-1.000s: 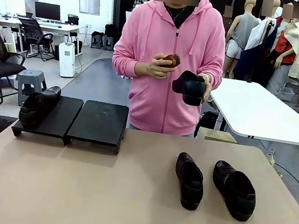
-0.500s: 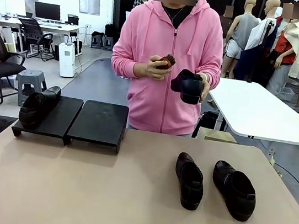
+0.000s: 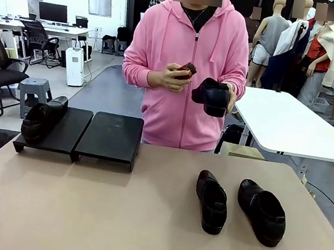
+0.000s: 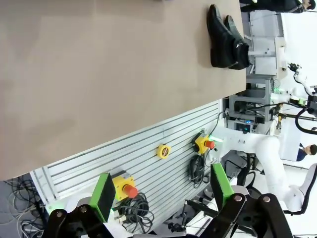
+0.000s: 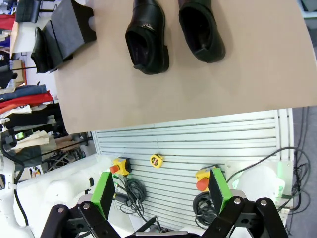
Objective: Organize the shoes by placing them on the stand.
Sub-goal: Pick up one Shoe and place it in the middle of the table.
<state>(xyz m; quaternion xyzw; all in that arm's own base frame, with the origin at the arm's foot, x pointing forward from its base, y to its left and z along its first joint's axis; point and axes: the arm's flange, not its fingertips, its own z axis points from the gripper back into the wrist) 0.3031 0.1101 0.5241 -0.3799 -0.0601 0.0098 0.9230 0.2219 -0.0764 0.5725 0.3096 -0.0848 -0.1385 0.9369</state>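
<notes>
I am holding the left gripper and right gripper spread apart and empty, clear of the table, apparently because the person is holding one shoe and a brush, while two shoes are lying on the table and a fourth shoe is sitting on the stand.

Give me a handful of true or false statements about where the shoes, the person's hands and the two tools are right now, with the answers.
1. A left shoe and a right shoe lie side by side on the tabletop. True.
2. The person holds a shoe in each hand. False: one hand holds the raised shoe, the other hand a brush.
3. A stand shoe lies on the stand. True.
4. The right tool is shut on a shoe. False: it is open and holds nothing.
5. The left tool is open. True.
</notes>
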